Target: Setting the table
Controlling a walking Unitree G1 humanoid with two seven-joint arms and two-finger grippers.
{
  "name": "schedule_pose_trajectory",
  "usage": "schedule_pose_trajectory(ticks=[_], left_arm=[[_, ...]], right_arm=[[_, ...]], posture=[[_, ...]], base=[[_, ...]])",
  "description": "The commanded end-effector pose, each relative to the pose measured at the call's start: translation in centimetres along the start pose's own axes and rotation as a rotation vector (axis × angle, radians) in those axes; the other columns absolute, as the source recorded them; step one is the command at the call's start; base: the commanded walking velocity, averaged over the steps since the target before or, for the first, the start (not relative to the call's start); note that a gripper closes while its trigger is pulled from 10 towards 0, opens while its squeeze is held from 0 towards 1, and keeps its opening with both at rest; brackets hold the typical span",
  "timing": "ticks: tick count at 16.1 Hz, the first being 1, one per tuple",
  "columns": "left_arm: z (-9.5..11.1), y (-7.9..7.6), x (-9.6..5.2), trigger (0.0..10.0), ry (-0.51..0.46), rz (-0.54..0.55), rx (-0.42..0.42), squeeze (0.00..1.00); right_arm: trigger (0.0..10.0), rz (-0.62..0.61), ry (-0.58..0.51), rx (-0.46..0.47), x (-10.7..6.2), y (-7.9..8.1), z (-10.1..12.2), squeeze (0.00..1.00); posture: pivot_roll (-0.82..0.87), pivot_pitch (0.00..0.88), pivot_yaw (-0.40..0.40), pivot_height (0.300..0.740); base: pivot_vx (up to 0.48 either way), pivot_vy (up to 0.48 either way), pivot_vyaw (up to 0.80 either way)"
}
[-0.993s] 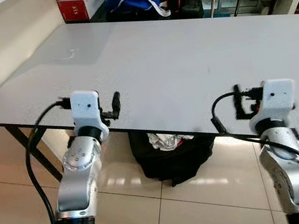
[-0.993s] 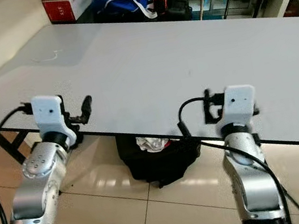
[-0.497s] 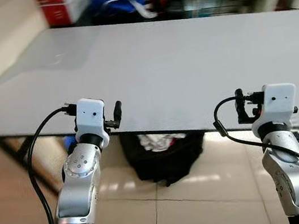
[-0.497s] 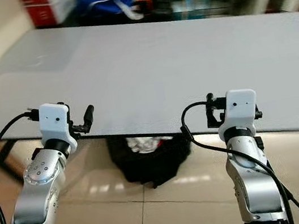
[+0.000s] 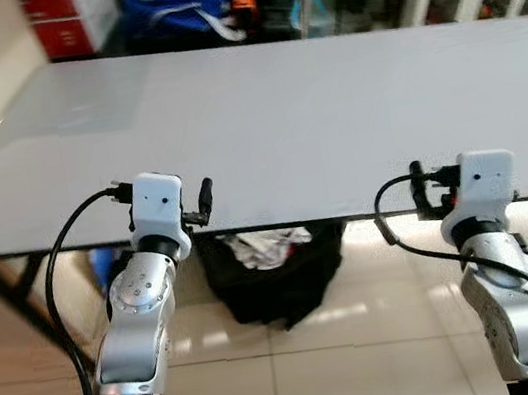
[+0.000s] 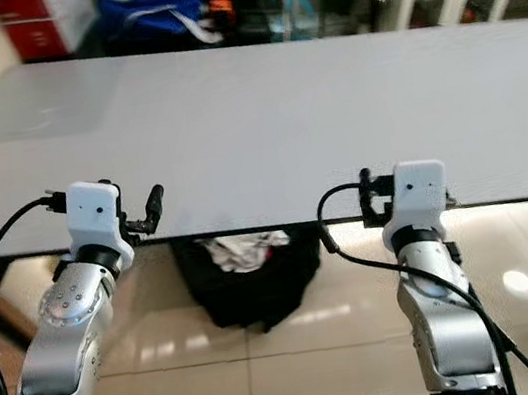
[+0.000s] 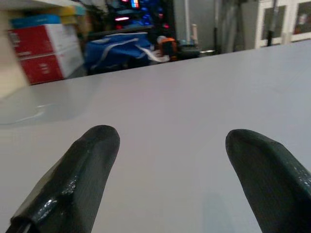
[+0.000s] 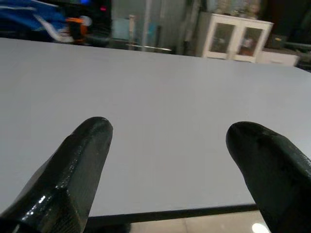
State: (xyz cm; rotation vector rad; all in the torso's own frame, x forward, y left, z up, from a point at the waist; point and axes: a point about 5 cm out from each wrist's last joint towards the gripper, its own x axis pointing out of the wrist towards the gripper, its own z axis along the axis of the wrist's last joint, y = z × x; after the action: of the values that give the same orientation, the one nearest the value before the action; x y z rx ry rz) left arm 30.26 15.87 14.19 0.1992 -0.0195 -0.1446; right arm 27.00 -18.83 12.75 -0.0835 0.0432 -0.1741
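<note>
I'd say nothing is set yet: the table lies bare, its near edge before me, my left gripper and right gripper both spread wide and holding nothing

the right gripper points across a wide grey table, its two black fingers spread well apart above the table's near edge. past the far edge stand a white cabinet with glass doors and a blue bag
</note>
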Motion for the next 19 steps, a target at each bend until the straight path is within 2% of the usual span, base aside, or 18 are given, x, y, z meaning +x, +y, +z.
schedule_pose_trajectory(ticks=[1, 3, 6, 8, 13, 16, 19], left_arm=[[0.5, 0.0, 0.0, 10.0, -0.022, -0.004, 0.007, 0.0], [0.5, 0.1, 0.0, 10.0, -0.022, 0.0, 0.008, 0.0], [0.5, 0.0, 0.0, 10.0, -0.022, 0.001, 0.009, 0.0], [0.5, 0.0, 0.0, 10.0, -0.021, 0.001, 0.008, 0.0], [0.6, -0.3, 0.0, 10.0, -0.021, 0.01, -0.003, 0.0], [0.8, 0.0, 0.1, 10.0, -0.025, 0.017, -0.006, 0.0], [0.9, 0.0, 0.2, 10.0, -0.021, 0.006, 0.002, 0.0]], right_arm=[[10.0, 0.001, 0.0, 0.01, 0.2, -0.2, 0.1, 0.0], [10.0, 0.008, 0.011, 0.031, 0.2, 0.0, 0.1, 0.0], [10.0, -0.004, -0.009, -0.003, 0.3, 0.1, 0.2, 0.0], [10.0, 0.001, 0.009, 0.018, 0.3, 0.0, 0.0, 0.0], [10.0, 0.008, 0.005, 0.002, 0.6, -0.4, 0.4, 0.0], [10.0, 0.032, -0.03, -0.034, 0.8, 0.0, 1.2, 0.0], [10.0, 0.016, -0.013, -0.054, 0.1, -0.3, 0.7, 0.0]], posture=[[0.01, 0.0, -0.024, 0.74], [0.01, 0.0, -0.024, 0.74], [0.01, 0.0, -0.024, 0.74], [0.01, 0.0, -0.027, 0.74], [-0.01, 0.0, -0.043, 0.74], [-0.04, 0.0, -0.026, 0.74], [-0.04, 0.01, -0.015, 0.74]], base=[[0.0, 0.48, 0.0], [0.0, 0.48, 0.0], [0.0, 0.48, 0.0], [0.0, 0.48, 0.0], [0.0, 0.48, -0.77], [0.0, 0.48, 0.0], [0.0, 0.48, 0.0]])
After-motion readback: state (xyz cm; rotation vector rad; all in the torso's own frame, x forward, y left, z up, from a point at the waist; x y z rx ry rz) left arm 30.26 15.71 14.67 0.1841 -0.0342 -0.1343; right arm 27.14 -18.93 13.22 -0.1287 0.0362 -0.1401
